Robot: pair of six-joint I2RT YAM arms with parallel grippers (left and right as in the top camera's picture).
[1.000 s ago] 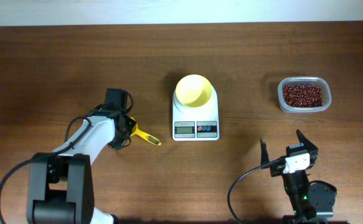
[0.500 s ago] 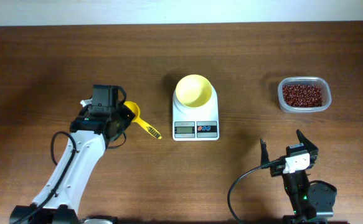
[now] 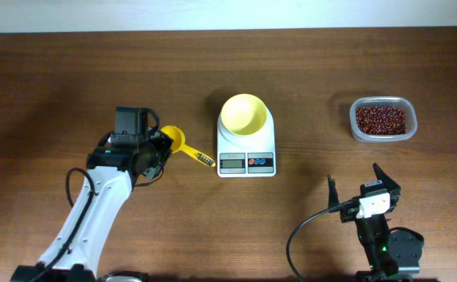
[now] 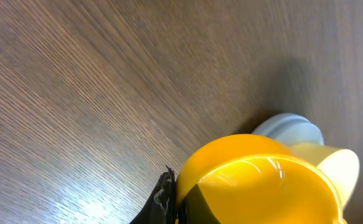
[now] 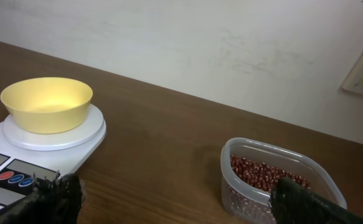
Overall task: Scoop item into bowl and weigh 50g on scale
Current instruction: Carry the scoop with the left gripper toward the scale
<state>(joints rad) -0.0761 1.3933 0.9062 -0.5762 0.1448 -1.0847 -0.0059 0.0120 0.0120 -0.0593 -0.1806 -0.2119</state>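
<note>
ovhd: bright, even, sharp, shadows faint | L wrist: yellow scoop (image 4: 262,180) close to lens, soft-focus, glare streak on top; wood table (image 4: 75,93) grain crisp, sheen nr cam; dark shadow ahead of scoop | R wrist: R fingers (image 5: 56,198) dark, blurred; pale yellow bowl (image 5: 46,102) ahead-left evenly lit; clear plastic tub (image 5: 230,171) ahead-right, faint shadow on its left

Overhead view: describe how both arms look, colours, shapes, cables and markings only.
The left arm has white link shells, black joints, a black wrist head and a black cable looping alongside. The right arm is mostly black, with a white wrist block, a small green light and a black cable arcing off one side. Both have black jaws. No readable markings show.
</note>
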